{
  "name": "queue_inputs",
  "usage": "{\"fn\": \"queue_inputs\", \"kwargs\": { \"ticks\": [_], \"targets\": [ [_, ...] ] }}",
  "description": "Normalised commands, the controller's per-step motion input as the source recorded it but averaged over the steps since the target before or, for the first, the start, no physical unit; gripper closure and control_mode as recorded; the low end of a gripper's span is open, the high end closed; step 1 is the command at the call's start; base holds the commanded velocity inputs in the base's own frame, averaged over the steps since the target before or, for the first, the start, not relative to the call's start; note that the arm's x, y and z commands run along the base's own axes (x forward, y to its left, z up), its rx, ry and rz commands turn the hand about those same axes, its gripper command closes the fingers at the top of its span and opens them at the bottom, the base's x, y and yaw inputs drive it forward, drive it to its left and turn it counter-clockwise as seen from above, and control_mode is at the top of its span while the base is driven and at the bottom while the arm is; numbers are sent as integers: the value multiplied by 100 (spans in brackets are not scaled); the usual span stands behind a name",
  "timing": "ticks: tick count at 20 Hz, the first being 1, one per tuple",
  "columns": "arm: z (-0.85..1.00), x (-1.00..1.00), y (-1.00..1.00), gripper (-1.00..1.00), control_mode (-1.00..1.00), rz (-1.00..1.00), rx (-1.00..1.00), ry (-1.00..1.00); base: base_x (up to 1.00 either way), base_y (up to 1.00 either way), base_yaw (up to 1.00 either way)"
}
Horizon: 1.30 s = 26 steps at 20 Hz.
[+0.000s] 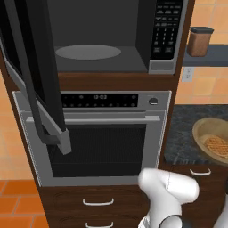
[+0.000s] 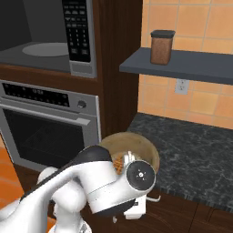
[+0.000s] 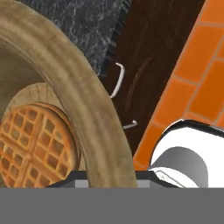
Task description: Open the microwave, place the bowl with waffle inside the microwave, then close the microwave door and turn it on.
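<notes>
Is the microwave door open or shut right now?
Open. The microwave door is swung out to the left, leaving the microwave cavity and its grey turntable exposed.

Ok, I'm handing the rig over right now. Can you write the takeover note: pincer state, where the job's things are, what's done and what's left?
Pincer: gripping the near rim of the bowl.
Bowl: held just above the dark counter, right of the oven, with the waffle lying flat inside.
Microwave: microwave door swung wide open to the left, turntable bare.
Done: door opened.
Left: carry the bowl onto the turntable, close the door, start it at the keypad.
</notes>
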Motion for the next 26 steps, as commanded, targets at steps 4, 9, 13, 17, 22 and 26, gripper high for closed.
{"fn": "queue_inputs", "kwargs": {
  "ticks": [4,9,13,17,22,26],
  "targets": [
    [97,-83,73,100,-100,-33,0,0,0,0,0],
    [100,-68,93,100,-100,-26,0,0,0,0,0],
    [100,-25,100,100,-100,-3,-2,-1,0,0,0],
    [100,-23,95,100,-100,0,-3,-18,0,0,0],
    [100,-10,87,100,-100,4,0,-31,0,0,0],
    [100,2,89,100,-100,8,0,-15,0,0,0]
  ]
}}
